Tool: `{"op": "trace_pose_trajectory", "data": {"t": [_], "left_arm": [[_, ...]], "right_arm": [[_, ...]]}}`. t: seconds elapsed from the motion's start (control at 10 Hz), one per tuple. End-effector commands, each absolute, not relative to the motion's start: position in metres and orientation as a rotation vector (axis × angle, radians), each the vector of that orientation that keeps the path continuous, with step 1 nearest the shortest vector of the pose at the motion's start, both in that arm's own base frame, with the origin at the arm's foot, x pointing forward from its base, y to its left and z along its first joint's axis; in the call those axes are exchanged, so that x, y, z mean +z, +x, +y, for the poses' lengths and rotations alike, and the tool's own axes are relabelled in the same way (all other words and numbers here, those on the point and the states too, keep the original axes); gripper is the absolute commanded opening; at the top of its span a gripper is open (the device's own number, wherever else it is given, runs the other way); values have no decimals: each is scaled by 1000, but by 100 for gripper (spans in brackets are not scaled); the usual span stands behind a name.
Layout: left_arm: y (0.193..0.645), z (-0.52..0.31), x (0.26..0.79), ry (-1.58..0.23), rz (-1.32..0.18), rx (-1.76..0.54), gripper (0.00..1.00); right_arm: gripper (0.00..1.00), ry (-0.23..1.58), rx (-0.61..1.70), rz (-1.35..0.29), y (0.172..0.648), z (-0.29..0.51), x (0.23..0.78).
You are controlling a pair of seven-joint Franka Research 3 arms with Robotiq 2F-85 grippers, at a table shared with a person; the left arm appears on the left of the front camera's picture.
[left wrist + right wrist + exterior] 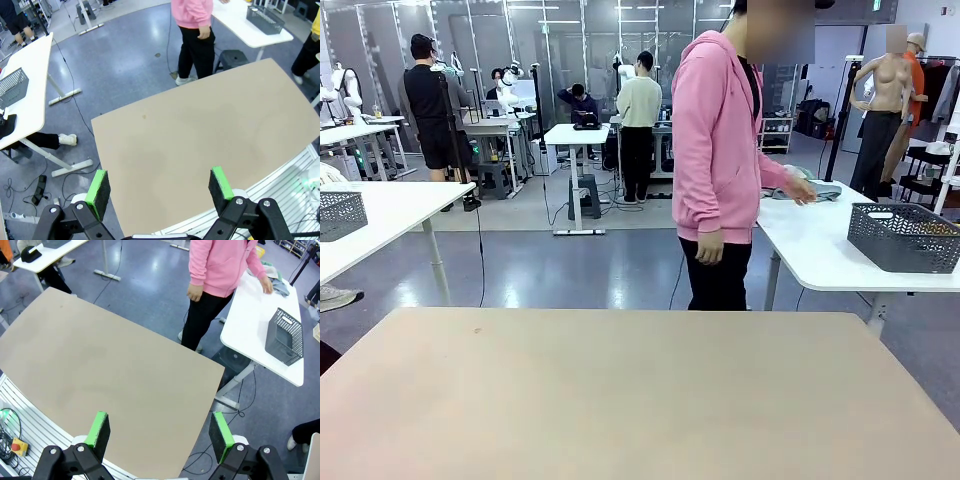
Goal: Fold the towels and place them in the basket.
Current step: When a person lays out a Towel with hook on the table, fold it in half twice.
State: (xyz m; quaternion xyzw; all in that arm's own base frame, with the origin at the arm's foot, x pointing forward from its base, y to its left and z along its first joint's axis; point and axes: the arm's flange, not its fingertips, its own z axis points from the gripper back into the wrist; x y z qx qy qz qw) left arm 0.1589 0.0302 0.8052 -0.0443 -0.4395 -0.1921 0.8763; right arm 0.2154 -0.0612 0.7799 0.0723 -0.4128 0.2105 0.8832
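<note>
The towels [820,190] lie as a pale blue-grey heap on a white side table [810,245] at the right, with the hand [802,192] of a person in a pink hoodie on them. They also appear in the right wrist view, towels [278,284] near the person's hand. The dark grey mesh basket [905,237] stands on that same side table, nearer its right end, basket [285,337] and basket [265,19]. My left gripper [159,185] hangs open high above the tan table [200,135]. My right gripper [159,429] is open too, above the tan table [100,370].
The person [720,160] stands at the far edge of the tan table [620,400], turned toward the side table. Another grey mesh basket [340,213] rests on a white table at the left. A white slatted frame [35,425] borders the table's near side.
</note>
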Motion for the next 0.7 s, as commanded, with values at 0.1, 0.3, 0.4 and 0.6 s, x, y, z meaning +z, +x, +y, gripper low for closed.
{"op": "trace_pose_trajectory", "data": {"t": [0.1,0.3,0.4,0.6], "left_arm": [[155,29,809,-91,-912,-416,100],[155,29,809,-91,-912,-416,100],[155,29,809,-91,-912,-416,100],[155,29,809,-91,-912,-416,100]], "right_arm": [[100,153,441,-849,215,-61,780],[100,153,441,-849,215,-61,780],[100,153,441,-849,215,-61,780],[100,153,441,-849,215,-61,780]]}}
